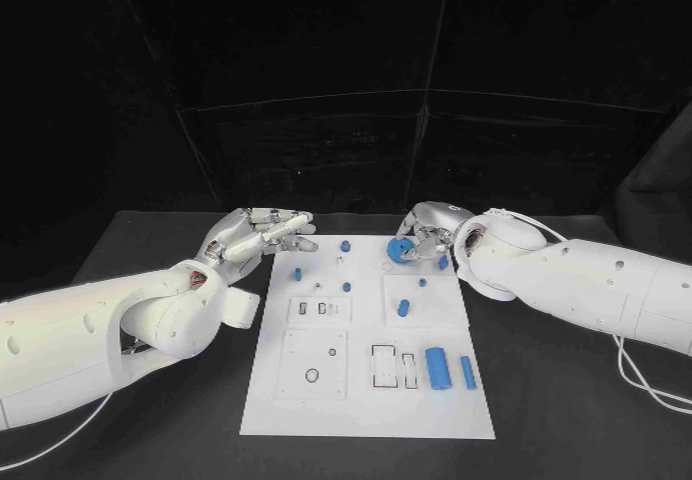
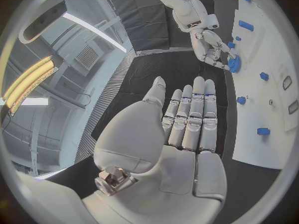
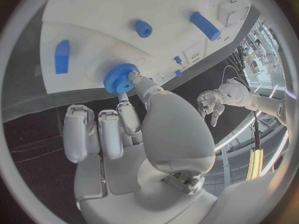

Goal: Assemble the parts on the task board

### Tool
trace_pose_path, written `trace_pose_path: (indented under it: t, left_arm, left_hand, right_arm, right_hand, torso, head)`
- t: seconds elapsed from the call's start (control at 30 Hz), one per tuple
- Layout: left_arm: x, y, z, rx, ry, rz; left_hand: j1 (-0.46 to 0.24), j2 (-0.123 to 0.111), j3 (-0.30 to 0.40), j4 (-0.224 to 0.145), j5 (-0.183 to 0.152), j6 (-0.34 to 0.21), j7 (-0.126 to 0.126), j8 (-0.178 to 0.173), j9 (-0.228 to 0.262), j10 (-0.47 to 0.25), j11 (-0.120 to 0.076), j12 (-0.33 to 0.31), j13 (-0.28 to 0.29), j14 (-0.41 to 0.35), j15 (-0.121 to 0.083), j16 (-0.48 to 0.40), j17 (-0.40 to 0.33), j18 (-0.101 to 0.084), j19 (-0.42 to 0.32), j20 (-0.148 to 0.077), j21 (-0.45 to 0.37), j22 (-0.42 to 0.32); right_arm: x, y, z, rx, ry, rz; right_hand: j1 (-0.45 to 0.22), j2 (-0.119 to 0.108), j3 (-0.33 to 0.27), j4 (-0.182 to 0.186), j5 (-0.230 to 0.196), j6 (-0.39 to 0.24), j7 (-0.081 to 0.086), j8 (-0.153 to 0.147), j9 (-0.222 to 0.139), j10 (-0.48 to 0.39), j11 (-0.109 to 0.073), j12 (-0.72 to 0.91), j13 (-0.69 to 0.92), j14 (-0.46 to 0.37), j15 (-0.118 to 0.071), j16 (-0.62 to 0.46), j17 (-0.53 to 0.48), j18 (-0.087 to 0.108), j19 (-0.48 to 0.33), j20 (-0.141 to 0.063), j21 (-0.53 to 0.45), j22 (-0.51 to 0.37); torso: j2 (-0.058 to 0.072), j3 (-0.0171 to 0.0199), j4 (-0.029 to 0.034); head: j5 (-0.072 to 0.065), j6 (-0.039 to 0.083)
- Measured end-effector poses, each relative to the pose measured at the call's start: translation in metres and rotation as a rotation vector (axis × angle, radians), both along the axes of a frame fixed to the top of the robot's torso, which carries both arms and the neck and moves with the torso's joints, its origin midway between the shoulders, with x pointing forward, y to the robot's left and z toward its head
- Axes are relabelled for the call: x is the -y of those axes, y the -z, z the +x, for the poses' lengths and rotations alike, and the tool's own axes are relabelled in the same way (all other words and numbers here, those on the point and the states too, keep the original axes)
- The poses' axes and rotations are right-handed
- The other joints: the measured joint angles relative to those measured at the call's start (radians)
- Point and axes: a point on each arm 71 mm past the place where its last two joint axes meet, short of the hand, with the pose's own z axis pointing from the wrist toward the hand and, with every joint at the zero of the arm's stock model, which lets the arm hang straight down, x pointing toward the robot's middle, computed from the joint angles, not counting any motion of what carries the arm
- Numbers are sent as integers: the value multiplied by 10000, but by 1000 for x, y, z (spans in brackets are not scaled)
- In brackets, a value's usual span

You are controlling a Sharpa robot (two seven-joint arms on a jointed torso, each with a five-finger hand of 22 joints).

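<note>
One gear [image 1: 400, 251] pinched by right hand [image 1: 428, 240] fingers [image 3: 138, 79] at board [image 1: 361, 410] upper right; left hand [image 1: 260, 235] empty, fingers nearly straight. Risk: shallow pinch, gear tilts, jams.

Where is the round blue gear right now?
The blue gear sits at the task board's far end, right side, held by the right hand.

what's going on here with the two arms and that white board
The right robot hand pinches a blue toothed gear at the far end of the white task board. The left robot hand hovers beside the board's far left corner, fingers apart, holding nothing. Other blue parts sit on the board, among them a cylinder and a bar near its front right.
</note>
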Motion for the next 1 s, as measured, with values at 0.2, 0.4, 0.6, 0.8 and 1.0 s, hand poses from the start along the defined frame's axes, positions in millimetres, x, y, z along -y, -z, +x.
trace_pose_path:
  t: [0.2, 0.4, 0.6, 0.8, 1.0]
  left_arm:
    - [0, 0, 0, -5, 5, -1]
    - [1, 0, 0, -9, 23, -5]
    - [2, 0, 0, -12, 60, -15]
    - [4, 0, 0, -13, 84, -21]
    - [5, 0, 1, -13, 115, -28]
  left_hand:
    - [0, 0, 0, 0, 0, 0, 0, 0, 0, 0, 0, 0, 0, 0, 0, 0, -1, 1, 0, 0, 0, 0]
    - [0, 0, 0, 0, 0, 0, 0, 0, 0, 0, 0, 0, 0, 0, 0, 0, -1, 0, 0, 0, 0, 1]
    - [0, 0, 0, 0, 0, 0, 0, -35, 0, 0, 0, 0, 0, 0, 0, 0, -2, 0, 0, 0, 0, 1]
    - [0, 0, 0, 0, 0, 0, 0, -35, 0, 0, 0, 0, 0, 0, 0, 0, -2, 1, 0, 0, 0, 2]
    - [0, 0, 0, 0, 0, 0, 0, -35, 0, 0, 0, 0, 0, 0, 0, 0, -3, 1, 0, 0, 0, 2]
  right_arm:
    - [-23, -6, -9, 667, -561, 134]
    - [-56, -11, -15, 1169, -1144, 179]
    - [-80, -10, -14, 1378, -1430, 116]
    - [-97, -4, -12, 1363, -1554, 3]
    - [-105, 2, -9, 1235, -1578, -177]
  right_hand:
    - [-222, -116, 98, 40, 0, 23, -9, 0, 0, 0, 0, 0, -13, 0, 0, 0, -1, 0, 33, -33, 0, 0]
    - [-256, -121, 128, 70, -58, 96, -7, -53, -3, 0, 0, 0, -43, 0, 0, 0, -1, 2, 33, -33, 0, -1]
    - [-389, -124, 155, 42, -82, 102, -4, -88, -11, -1, 0, -40, -71, 0, 0, 0, -2, 2, 32, -33, 0, -1]
    - [-413, -127, 182, 68, -84, 131, -15, -143, -61, 0, 1, -77, -87, 0, 1, 0, -2, 2, 32, -32, 0, -2]
    - [-427, -140, 232, 43, -87, 159, -14, -193, -61, -1, 1, -121, -124, -1, 1, 0, -3, 3, 32, -32, 38, -2]
  torso:
    - [-2, -4, 14]
    - [11, -5, 28]
    - [25, -6, 38]
    - [25, 1, 36]
    - [25, 7, 14]
  head:
    - [22, 22]
    - [66, 28]
    - [97, -6]
    - [151, -62]
    - [173, -105]
